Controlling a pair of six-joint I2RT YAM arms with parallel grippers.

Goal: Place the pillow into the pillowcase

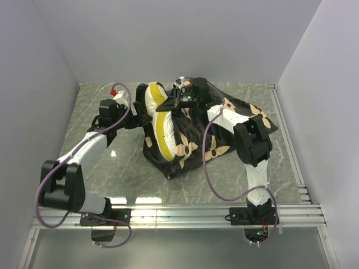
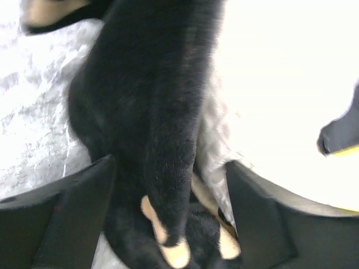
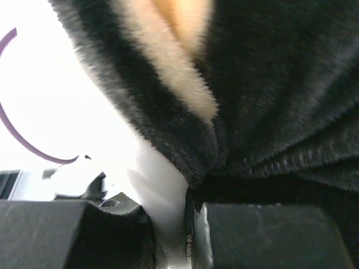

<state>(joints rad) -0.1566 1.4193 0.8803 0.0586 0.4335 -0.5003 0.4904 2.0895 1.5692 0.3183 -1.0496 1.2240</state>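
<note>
The pillow [image 1: 159, 120] is white with a yellow band and stands on edge mid-table, its lower part inside the pillowcase [image 1: 193, 140], black with tan flowers. My left gripper [image 1: 138, 112] is at the pillowcase's left edge. In the left wrist view it [image 2: 168, 224] is open, with a thick fold of the pillowcase [image 2: 151, 112] between its fingers [image 2: 73, 218], beside the white pillow [image 2: 280, 84]. My right gripper [image 1: 181, 100] is at the top of the opening. In the right wrist view it [image 3: 168, 224] is shut on the pillowcase's edge [image 3: 185, 140], with white fabric in the pinch.
Grey marble tabletop [image 1: 106, 162] with pale walls on three sides. A metal rail [image 1: 185, 213] runs along the near edge and another [image 1: 289, 140] along the right side. A small red knob [image 1: 114, 91] sits by the left arm's cable.
</note>
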